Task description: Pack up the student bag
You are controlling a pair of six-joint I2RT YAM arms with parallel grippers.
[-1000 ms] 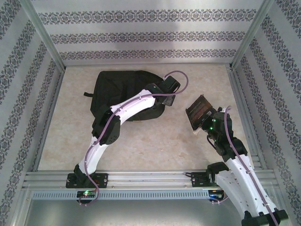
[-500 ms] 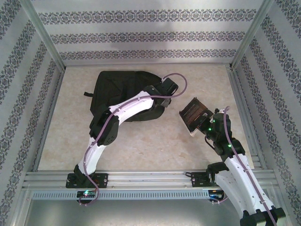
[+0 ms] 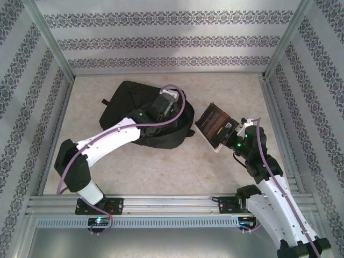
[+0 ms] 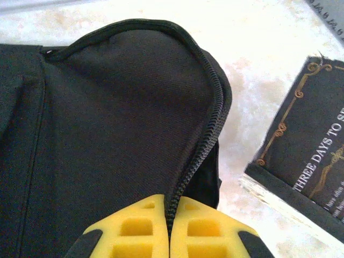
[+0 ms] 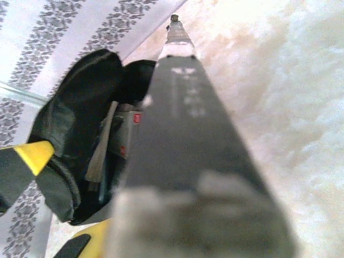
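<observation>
The student bag (image 3: 126,99), a big black soft backpack, lies at the back left of the table. My left gripper (image 3: 167,109) is shut on the zipper edge (image 4: 212,113) of its mouth, the yellow fingers (image 4: 140,228) pinching the fabric and holding the flap up. My right gripper (image 3: 232,138) is shut on a dark book (image 3: 214,125) with gold lettering, tilted, just right of the bag's mouth. In the right wrist view the book's spine (image 5: 185,123) points at the open bag (image 5: 75,107), where pale items (image 5: 121,131) show inside.
A bare strip of marble-look table (image 3: 177,161) lies between the arms. Aluminium rails (image 3: 172,201) run along the near edge, with metal posts and patterned walls (image 3: 172,40) on three sides. A strap loop (image 3: 106,101) sticks out at the bag's left.
My left gripper has shut on the bag's zipper edge and drawn back left, its elbow dropping low. My right gripper has carried the book left, closer to the bag's mouth.
</observation>
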